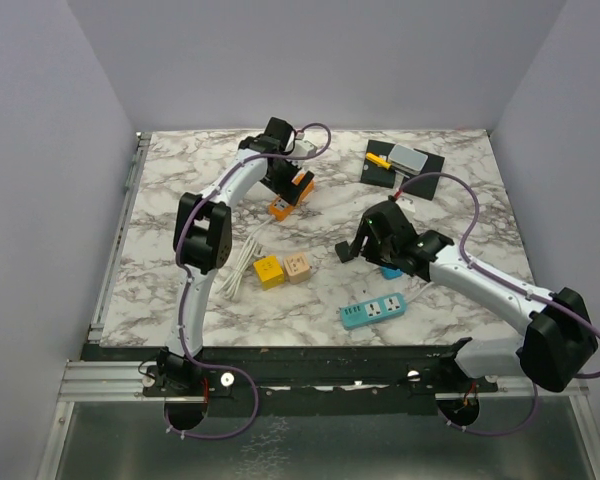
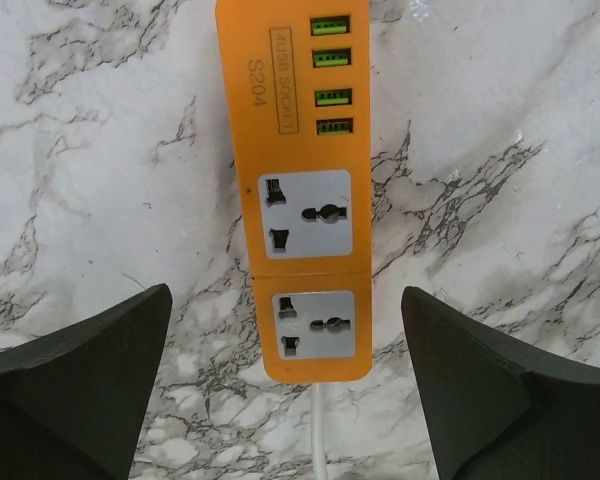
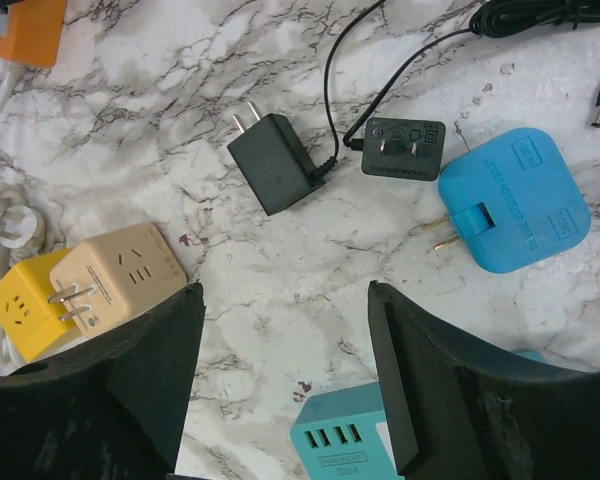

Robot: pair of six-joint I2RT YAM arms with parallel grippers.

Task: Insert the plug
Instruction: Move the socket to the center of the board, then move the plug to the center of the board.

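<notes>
Nearest the bases, low in the top view, the teal strip (image 1: 373, 311) is lying on the marble table (image 1: 180, 290). Just past it the right gripper (image 3: 285, 300) is hovering w/ jaws apart & nothing btwn them. In the R wrist view the plug is lying loose on the marble: the black adapter (image 3: 270, 165) is sitting upper centre, straight ahead of the gap, pins pointing upper left, thin cord leaving its right side. A second black adapter (image 3: 403, 150) is lying just right of it, & the blue plug (image 3: 515, 200) further right, pins pointing left. Can't tell which one the task means; the black adapter looks likeliest, being lined up w/ the jaws. At lower left the beige cube (image 3: 120, 270) & yellow cube (image 3: 20, 310) are touching each other, near the finger on that side, so the descent should be going straight down, clear of them. Best grip, I'd judge: across the adapter's flat sides, leaving pins free & cord untrapped. Farthest, top centre of the top view, the left gripper (image 2: 285, 300) is hanging wide open over the orange strip (image 2: 300, 190), a finger either side of its near end, touching nothing. Closing there across the width should be stopping the strip sliding during the push; keep off the white cord (image 2: 320, 430) & the sockets.
</notes>
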